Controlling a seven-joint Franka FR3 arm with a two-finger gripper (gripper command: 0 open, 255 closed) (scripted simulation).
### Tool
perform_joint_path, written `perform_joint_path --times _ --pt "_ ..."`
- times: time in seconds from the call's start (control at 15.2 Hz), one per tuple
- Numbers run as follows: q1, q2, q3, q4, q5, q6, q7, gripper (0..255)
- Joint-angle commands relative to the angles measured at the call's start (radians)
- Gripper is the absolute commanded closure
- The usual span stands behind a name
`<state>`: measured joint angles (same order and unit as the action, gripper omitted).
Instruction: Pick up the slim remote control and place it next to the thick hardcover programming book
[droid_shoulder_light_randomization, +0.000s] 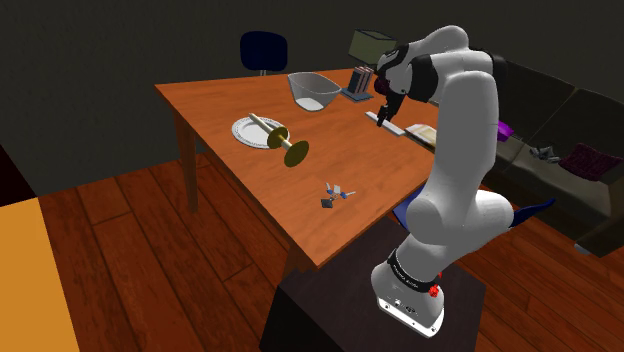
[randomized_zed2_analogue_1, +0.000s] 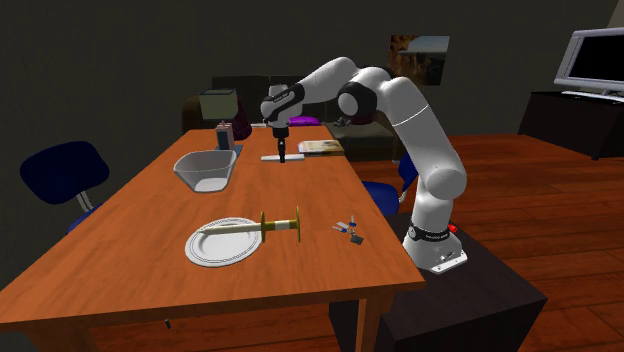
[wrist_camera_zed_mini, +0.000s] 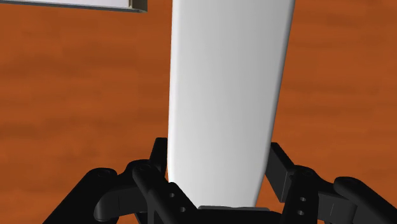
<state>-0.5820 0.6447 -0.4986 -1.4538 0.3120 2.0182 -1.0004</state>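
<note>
Fig. 1. My hand (droid_shoulder_light_randomization: 385, 108) points down over the far part of the bench (droid_shoulder_light_randomization: 250, 190). Wrist view: both black fingers (wrist_camera_zed_mini: 153, 178) press against the long sides of the slim white remote (wrist_camera_zed_mini: 222, 95), so the hand is closed on it. I cannot tell whether the remote rests on the wood or sits just clear of it. Shoulder view: a flat book (droid_shoulder_light_randomization: 420, 132) lies near the remote, at 4 o'clock from it.
</note>
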Motion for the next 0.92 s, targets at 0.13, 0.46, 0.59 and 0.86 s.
perform_joint_path --times 0.13,0.46,0.59,0.86 --pt "0.0 0.0 0.0 0.0 0.0 0.0 0.0 255" --pt "0.0 0.0 0.0 0.0 0.0 0.0 0.0 0" --pt "0.001 -0.013 -0.004 0.015 -0.007 -0.026 0.004 0" --pt "0.001 -0.041 -0.015 0.065 -0.023 -0.101 0.015 0"
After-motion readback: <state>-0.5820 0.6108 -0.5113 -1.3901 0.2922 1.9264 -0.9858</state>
